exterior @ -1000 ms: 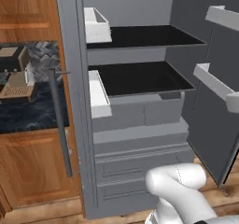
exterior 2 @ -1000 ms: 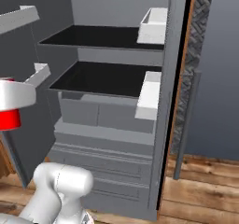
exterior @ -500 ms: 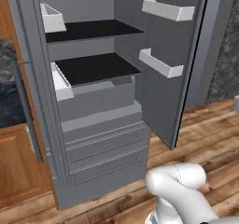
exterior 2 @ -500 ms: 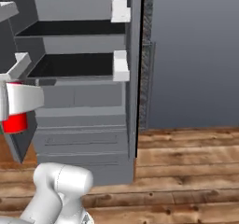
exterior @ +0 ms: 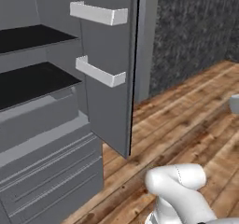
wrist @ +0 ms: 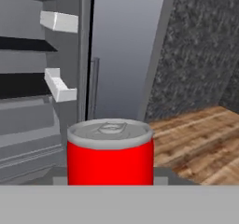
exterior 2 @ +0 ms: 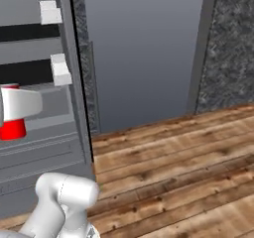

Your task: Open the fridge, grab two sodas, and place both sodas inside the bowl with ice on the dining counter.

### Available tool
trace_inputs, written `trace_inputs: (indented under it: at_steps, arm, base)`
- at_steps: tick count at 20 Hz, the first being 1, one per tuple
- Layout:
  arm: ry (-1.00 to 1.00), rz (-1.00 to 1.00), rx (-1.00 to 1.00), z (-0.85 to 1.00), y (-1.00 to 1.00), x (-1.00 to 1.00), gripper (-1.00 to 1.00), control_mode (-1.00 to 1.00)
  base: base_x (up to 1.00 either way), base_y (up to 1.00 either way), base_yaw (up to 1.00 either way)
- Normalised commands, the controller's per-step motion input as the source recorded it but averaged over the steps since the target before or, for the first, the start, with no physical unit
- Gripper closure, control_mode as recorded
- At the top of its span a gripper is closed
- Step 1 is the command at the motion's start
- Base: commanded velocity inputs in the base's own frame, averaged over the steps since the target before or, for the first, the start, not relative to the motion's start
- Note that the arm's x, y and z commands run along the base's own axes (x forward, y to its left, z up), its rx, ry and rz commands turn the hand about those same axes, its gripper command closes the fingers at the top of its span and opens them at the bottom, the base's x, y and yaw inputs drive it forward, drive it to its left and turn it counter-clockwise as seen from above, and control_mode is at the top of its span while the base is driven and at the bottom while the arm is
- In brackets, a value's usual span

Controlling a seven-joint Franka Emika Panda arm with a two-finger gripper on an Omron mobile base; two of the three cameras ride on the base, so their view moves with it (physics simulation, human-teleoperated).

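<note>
A red soda (wrist: 110,157) with a silver top stands upright between my fingers, close in the hand view, with my gripper (wrist: 110,180) shut on it. At the left edge of the right base view, the same soda (exterior 2: 12,129) hangs under the white hand (exterior 2: 20,104). The grey fridge (exterior: 42,125) stands open on the left, with dark shelves, lower drawers and white door bins (exterior: 99,14). It also appears as the fridge (exterior 2: 39,148) in the right base view and as the fridge (wrist: 28,115) in the hand view. The bowl and the dining counter are out of view.
The open fridge door (exterior: 109,78) juts out edge-on toward me. A dark speckled wall (exterior: 191,31) runs behind, and wooden floor (exterior 2: 178,172) spreads to the right. A small pale object (exterior: 235,104) shows at the right edge.
Both base views have swung to the right, so the fridge has slid to the left of the picture and floor and wall have come in. The soda stays in my gripper.
</note>
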Motion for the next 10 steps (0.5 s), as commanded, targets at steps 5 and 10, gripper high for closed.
trace_inputs:
  at_steps: [5, 10]
  arm:
    - [0.0, 0.0, 0.0, 0.0, 0.0, 0.0, 1.0, 1.0]
    - [0.0, 0.0, 0.0, 0.0, 0.0, 0.0, 1.0, 1.0]
  base:
    - [0.29, -0.84, -0.54]
    - [0.43, -0.64, -0.54]
